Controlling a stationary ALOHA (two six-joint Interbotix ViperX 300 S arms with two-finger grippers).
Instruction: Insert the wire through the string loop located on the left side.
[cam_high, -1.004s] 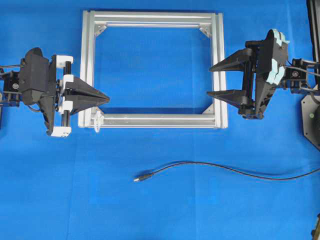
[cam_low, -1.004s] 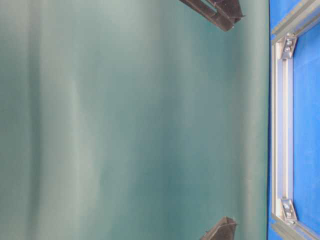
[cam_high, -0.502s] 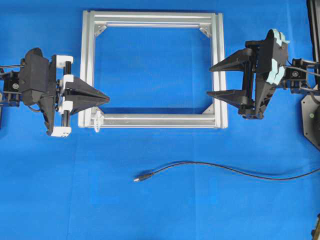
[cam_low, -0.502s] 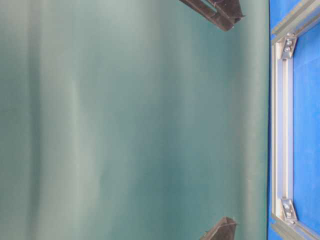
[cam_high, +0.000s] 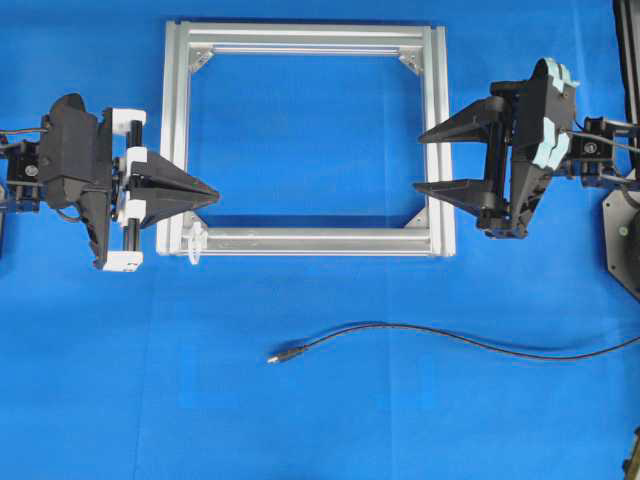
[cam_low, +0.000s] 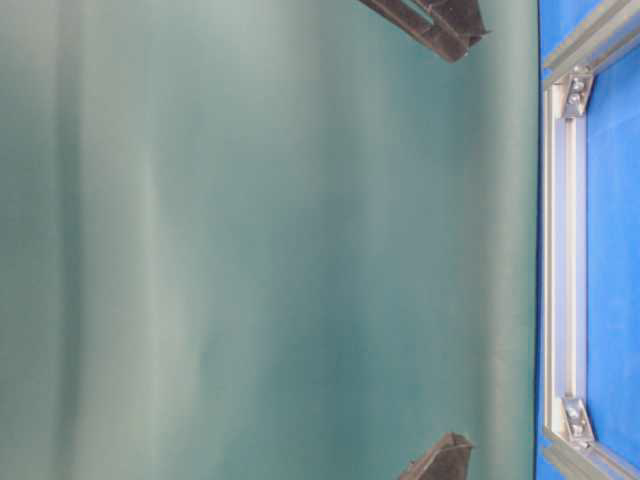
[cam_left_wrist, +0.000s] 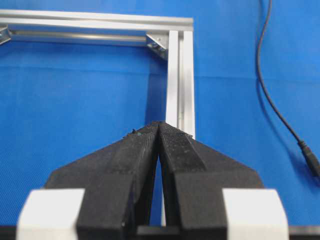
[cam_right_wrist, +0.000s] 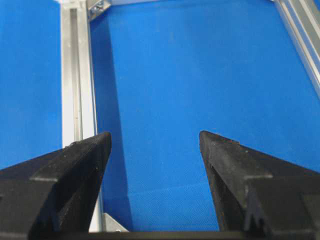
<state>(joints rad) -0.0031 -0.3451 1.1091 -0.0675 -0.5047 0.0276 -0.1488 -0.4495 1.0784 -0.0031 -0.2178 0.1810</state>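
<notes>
Overhead view of a blue counter (cam_high: 330, 420) with a square silver frame (cam_high: 305, 240) lying flat in the upper middle. No brand, label or readable writing shows on anything.

The left hand (cam_high: 215, 195) sits at the left of the picture, level with the frame's lower part, its two black fingers pressed together into a point that reaches over the frame's left bar. It holds nothing. In the left wrist view the same hand (cam_left_wrist: 159, 125) shows its fingertips meeting at the centre, above a silver bar.

The right hand (cam_high: 420, 160) sits at the right of the picture, its two black fingers spread wide apart, tips over the frame's right bar. It holds nothing. The right wrist view shows the hand (cam_right_wrist: 155, 137) with bare blue counter between the fingers.

The loop (cam_high: 196, 240), small and whitish, is at the frame's lower left corner, just below the left hand's tip.

The wire (cam_high: 450, 338), thin and black, lies on the counter in the lower half of the picture, well apart from both hands. It curves in from the right edge and ends in a small plug (cam_high: 280, 355) below the frame. The left wrist view shows the wire (cam_left_wrist: 272, 100) running down the right side.
</notes>
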